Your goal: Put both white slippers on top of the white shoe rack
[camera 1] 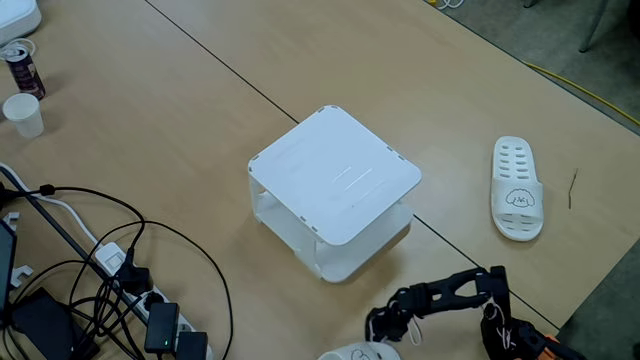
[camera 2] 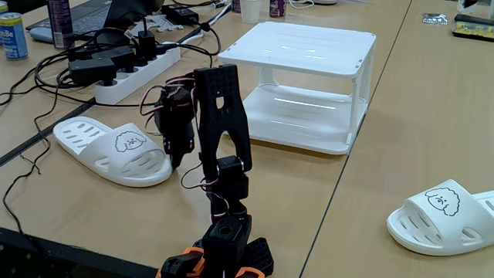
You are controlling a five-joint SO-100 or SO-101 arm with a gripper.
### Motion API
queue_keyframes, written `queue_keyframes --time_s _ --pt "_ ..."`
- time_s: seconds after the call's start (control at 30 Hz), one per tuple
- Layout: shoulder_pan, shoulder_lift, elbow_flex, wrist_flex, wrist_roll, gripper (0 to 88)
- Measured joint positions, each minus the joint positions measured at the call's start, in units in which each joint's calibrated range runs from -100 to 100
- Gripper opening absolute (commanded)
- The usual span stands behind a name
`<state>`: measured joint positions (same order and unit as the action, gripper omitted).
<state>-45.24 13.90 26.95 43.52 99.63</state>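
Rack (camera 1: 335, 180) top bare — both slippers on the table. One slipper (camera 2: 116, 150) lies just beside the gripper (camera 2: 174, 150), the other (camera 1: 517, 201) sits well apart, right of the rack in that fixed view. Can't tell whether the jaws are open or closed. Best to take the near slipper across its strap, lift clear of the rack edge — set it flat to one side.

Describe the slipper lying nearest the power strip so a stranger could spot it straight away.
Start at the white shoe rack in the middle of the wooden table. In this fixed view, look left of it to the power strip. In front of that lies a white slipper, close beside the black arm; the other slipper lies alone far right.
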Motion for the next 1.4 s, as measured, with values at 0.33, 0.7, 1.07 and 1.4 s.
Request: queue_keyframes --time_s 0.33,0.7,1.07,1.4 --pt "0.82 -9.9 11.77 0.26 0.0 0.7" --pt "0.45 -33.57 28.57 0.69 0.0 0.7" --pt "-4.72 -47.18 46.99 -15.97 0.0 1.0" --pt "-7.42 -46.52 50.94 -32.96 0.0 8.0"
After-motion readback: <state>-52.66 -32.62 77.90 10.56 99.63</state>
